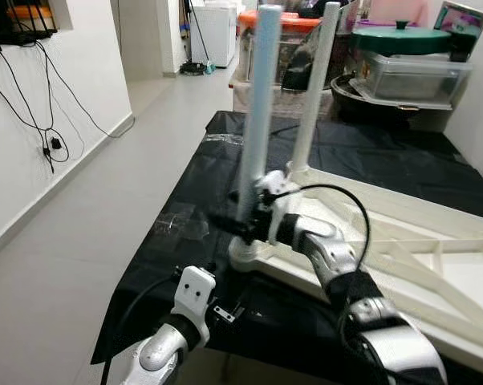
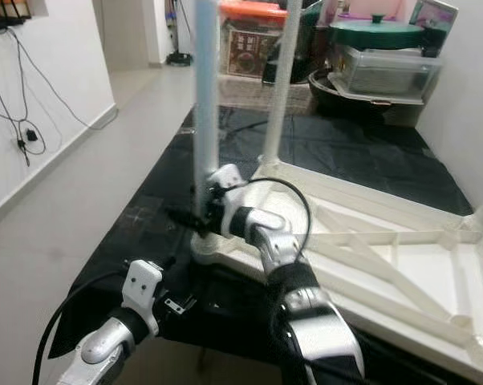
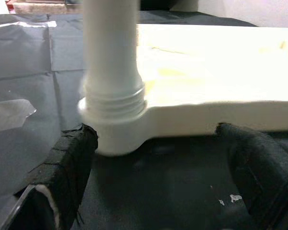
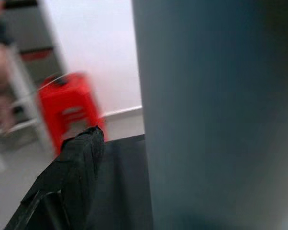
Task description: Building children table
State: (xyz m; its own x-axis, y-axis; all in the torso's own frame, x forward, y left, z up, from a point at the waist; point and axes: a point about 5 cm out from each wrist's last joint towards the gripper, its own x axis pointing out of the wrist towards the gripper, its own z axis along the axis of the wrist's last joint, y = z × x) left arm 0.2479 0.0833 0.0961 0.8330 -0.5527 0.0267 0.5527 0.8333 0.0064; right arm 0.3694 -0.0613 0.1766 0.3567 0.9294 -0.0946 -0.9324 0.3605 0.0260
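Observation:
A white children's table top (image 1: 434,257) lies upside down on a black sheet (image 1: 185,208). Two legs stand upright in its corner sockets: a pale near leg (image 1: 261,104) and a white far leg (image 1: 315,88). My right gripper (image 1: 240,220) is open at the near leg just above its socket (image 3: 116,127); the leg (image 4: 216,115) looms beside one black finger (image 4: 72,167). My left gripper (image 3: 158,143) is open, low at the sheet's front edge, facing that socket. Its fingers (image 3: 70,163) stand apart and touch nothing.
Plastic storage boxes and a green-lidded pot (image 1: 402,36) crowd the back right. A white wall with hanging cables (image 1: 49,144) runs along the left, with bare grey floor (image 1: 81,241) beside the sheet. A red stool (image 4: 70,105) stands by a wall.

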